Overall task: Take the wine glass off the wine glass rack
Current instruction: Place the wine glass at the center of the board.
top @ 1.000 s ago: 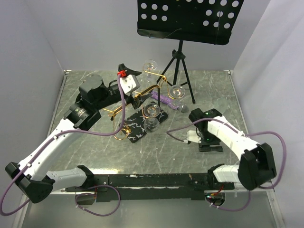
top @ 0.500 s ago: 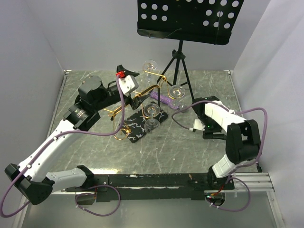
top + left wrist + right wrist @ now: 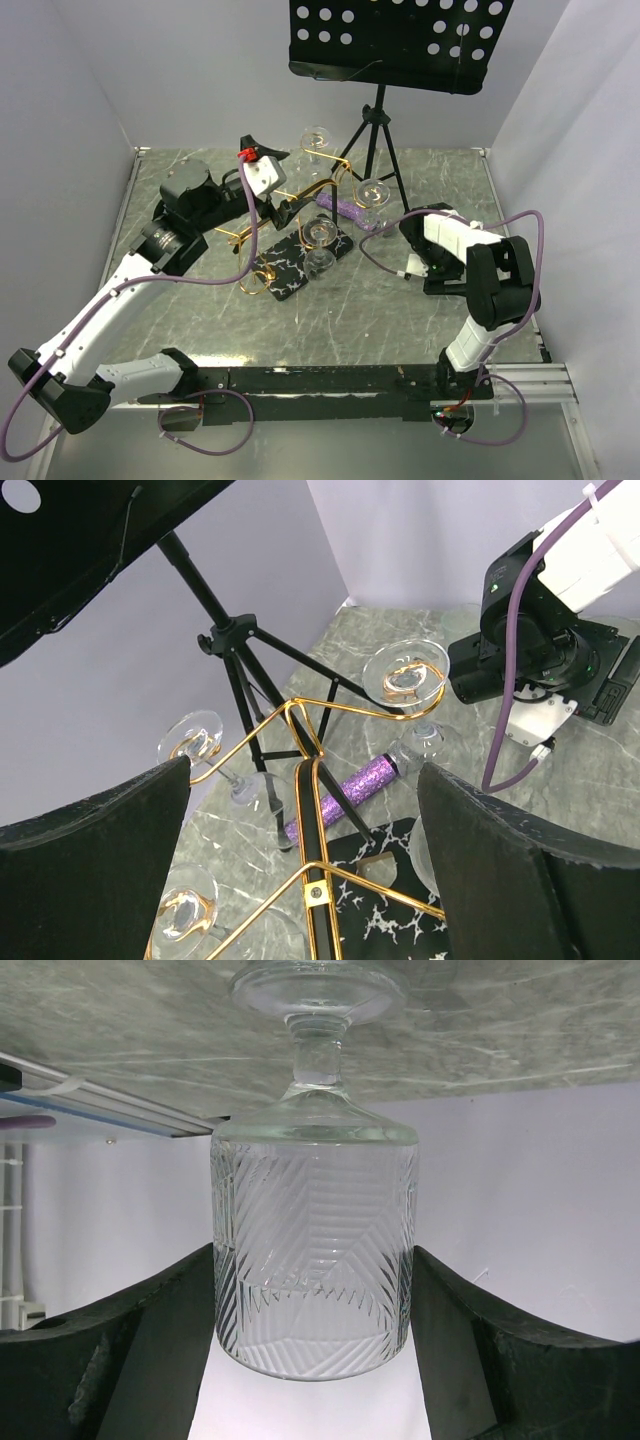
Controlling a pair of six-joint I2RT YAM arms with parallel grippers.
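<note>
Right gripper (image 3: 313, 1280) grasps the wine glass (image 3: 315, 1220), foot on the table (image 3: 520, 1020); a skewed release could topple it. Left gripper (image 3: 305, 770) hangs released above the wine glass rack (image 3: 312, 890).

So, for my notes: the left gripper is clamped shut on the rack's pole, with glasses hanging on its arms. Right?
No. The left wrist view shows the left gripper open, fingers wide apart and clear of the rack's pole. Its arms do hold glasses.

From above, the right arm (image 3: 470, 250) hides the wine glass (image 3: 315, 1260).
</note>
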